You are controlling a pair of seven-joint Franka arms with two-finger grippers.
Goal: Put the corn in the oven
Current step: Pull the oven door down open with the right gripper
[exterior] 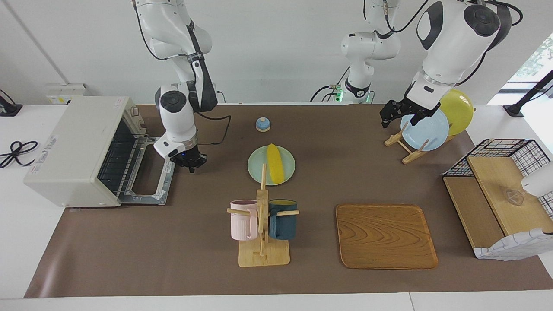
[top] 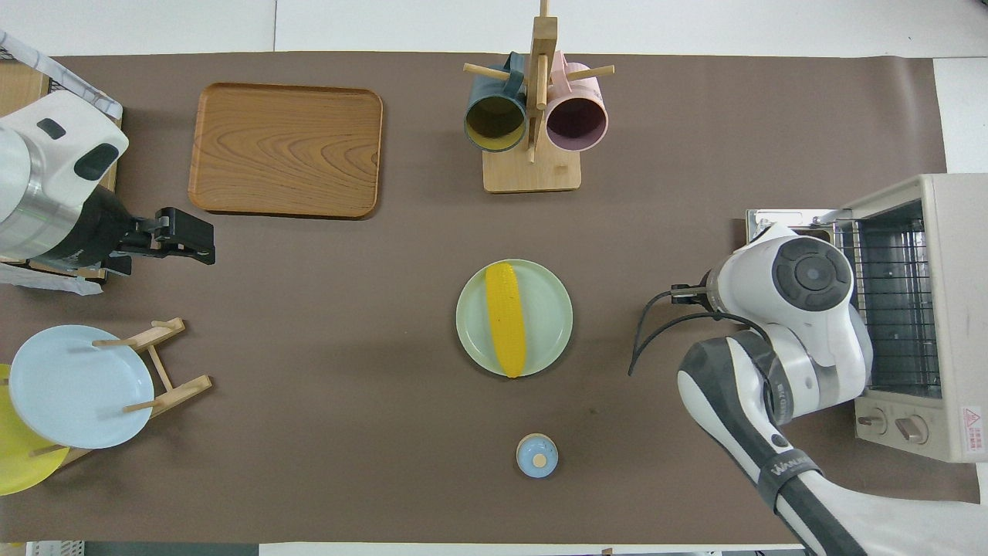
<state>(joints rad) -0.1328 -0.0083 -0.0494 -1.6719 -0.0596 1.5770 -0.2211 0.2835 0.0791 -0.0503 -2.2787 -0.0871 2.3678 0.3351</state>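
Observation:
The yellow corn lies on a pale green plate in the middle of the mat. The off-white oven stands at the right arm's end, its door dropped flat and the wire rack showing inside. My right gripper is shut on nothing, low over the mat between the door's edge and the plate; the overhead view hides it under its own wrist. My left gripper hangs open and empty by the plate rack.
A small blue bell sits nearer to the robots than the plate. A mug stand with two mugs and a wooden tray lie farther out. A rack of blue and yellow plates and a wire basket are at the left arm's end.

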